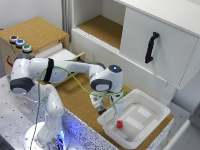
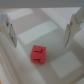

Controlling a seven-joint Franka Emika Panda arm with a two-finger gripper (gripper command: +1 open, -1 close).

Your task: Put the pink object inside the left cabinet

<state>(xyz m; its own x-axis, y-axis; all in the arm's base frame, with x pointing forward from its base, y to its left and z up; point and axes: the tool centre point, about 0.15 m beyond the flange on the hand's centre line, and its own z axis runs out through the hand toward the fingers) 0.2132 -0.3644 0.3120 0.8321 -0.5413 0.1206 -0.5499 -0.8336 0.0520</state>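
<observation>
The pink object (image 1: 119, 124) is a tiny reddish-pink cube lying on the floor of a white plastic tray (image 1: 150, 102), towards the tray's near side. In the wrist view the pink object (image 2: 38, 54) shows dark letters on its faces. My gripper (image 1: 101, 108) hovers over the tray's edge on the exterior view's left, just above and beside the cube. My gripper (image 2: 40, 31) is open, and both fingers (image 2: 10, 31) stand apart with the cube lying free below the gap. The left cabinet (image 1: 102, 27) is the open white-walled compartment with a cork floor at the back.
A white cabinet door with a black handle (image 1: 151, 47) closes the section on the exterior view's right. A cork-topped box with coloured buttons (image 1: 20, 42) stands at the exterior view's left. The tray rests on a cork board (image 1: 75, 95).
</observation>
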